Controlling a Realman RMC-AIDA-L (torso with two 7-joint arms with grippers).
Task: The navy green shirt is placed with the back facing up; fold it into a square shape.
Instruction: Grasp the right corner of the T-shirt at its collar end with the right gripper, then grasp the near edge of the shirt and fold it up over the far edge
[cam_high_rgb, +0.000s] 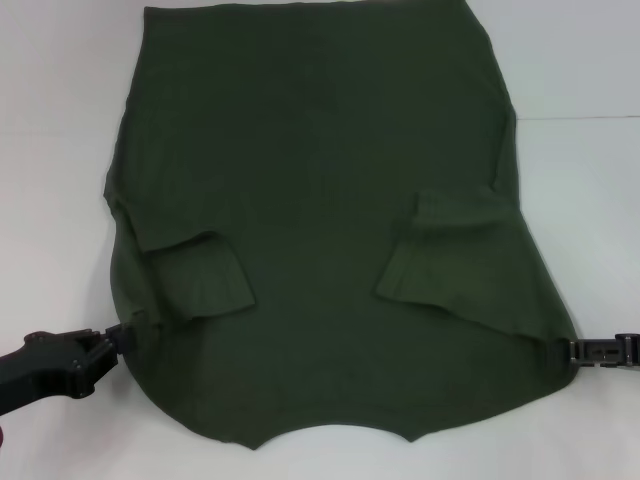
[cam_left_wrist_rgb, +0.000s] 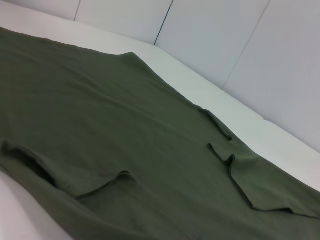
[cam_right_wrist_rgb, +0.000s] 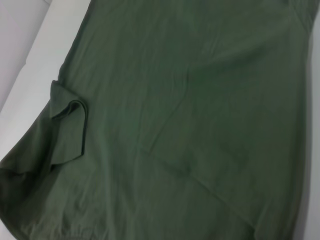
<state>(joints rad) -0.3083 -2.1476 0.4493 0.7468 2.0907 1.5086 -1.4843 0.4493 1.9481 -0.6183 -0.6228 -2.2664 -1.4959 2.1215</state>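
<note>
The navy green shirt (cam_high_rgb: 320, 190) lies flat on the white table, plain side up, with its neckline toward me and its hem at the far end. Both short sleeves are folded inward onto the body, the left sleeve (cam_high_rgb: 200, 275) and the right sleeve (cam_high_rgb: 440, 262). My left gripper (cam_high_rgb: 120, 338) is at the shirt's near left edge, pinching the cloth by the shoulder. My right gripper (cam_high_rgb: 566, 351) holds the pointed near right corner. Both wrist views show the shirt (cam_left_wrist_rgb: 125, 125) (cam_right_wrist_rgb: 200, 125) and not the fingers.
The white table (cam_high_rgb: 55, 150) shows bare on both sides of the shirt. A pale wall (cam_left_wrist_rgb: 225, 35) rises behind the table's far edge.
</note>
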